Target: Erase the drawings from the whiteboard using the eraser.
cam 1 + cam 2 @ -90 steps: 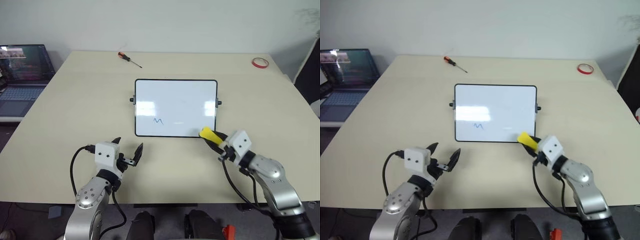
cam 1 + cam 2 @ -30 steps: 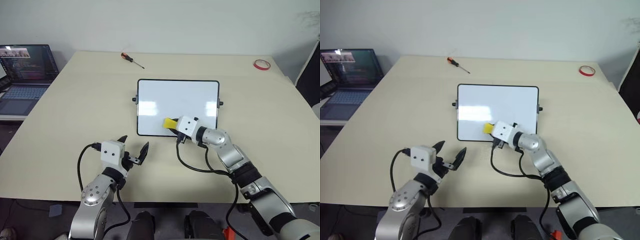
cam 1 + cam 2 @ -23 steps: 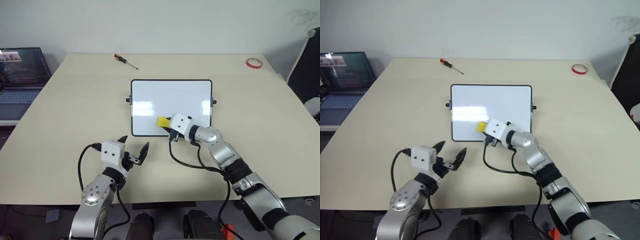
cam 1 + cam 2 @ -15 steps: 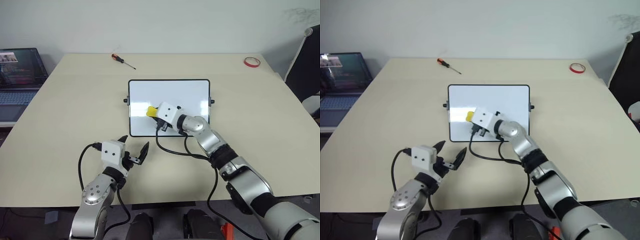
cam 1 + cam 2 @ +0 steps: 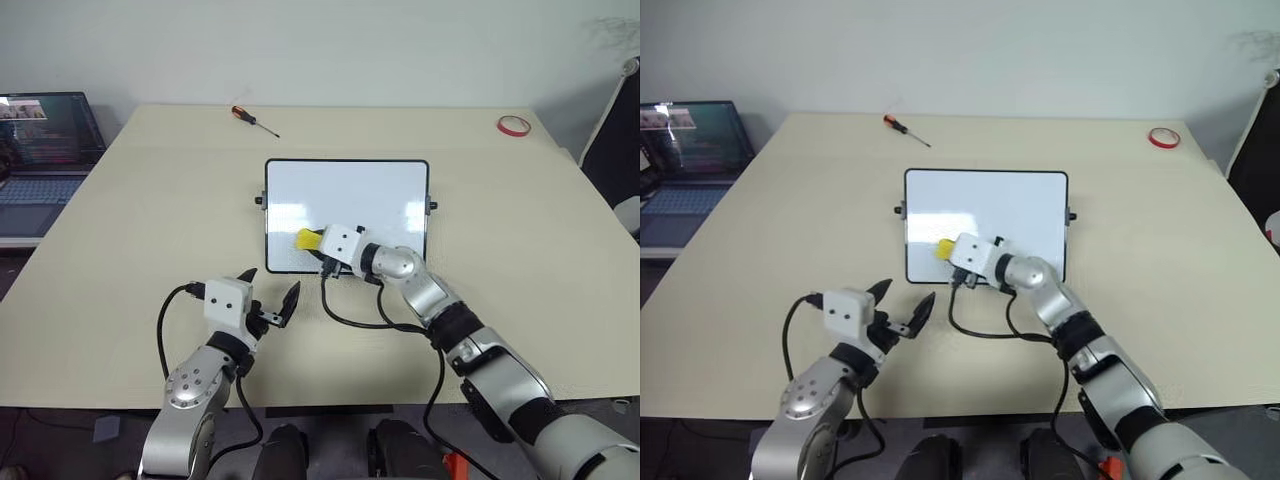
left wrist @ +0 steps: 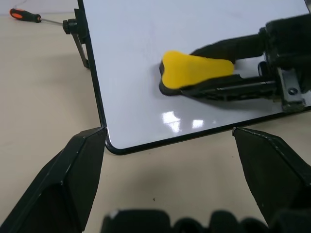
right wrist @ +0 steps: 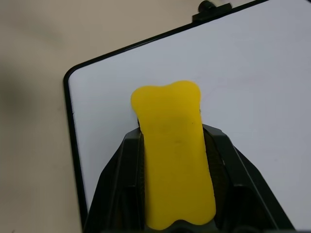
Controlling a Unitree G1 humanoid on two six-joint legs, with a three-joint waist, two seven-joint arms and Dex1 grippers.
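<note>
The small yellow block eraser with a dark underside looks light and fairly stiff, with a waisted shape that suits a grip across its narrow flanks; that is where the right pincer has it, clamped from both sides with the front end sticking out past the fingertips. It sits flat on the near left part of the rectangular glossy white whiteboard with a thin black frame, close to the near left corner. The board itself is probably light and slick-faced, so a firm sideways rub may shove it across the table; its small black side knobs offer little to brace against. No marker drawings can be made out on the bare white surface around the eraser.

The left pincer hovers over the table just short of the board's near edge, its black fingers spread apart and holding nothing.

The pale beige table is smooth and roomy. A red-handled screwdriver lies at the far edge, a red tape ring at the far right corner, and an open laptop stands beside the table on the left
</note>
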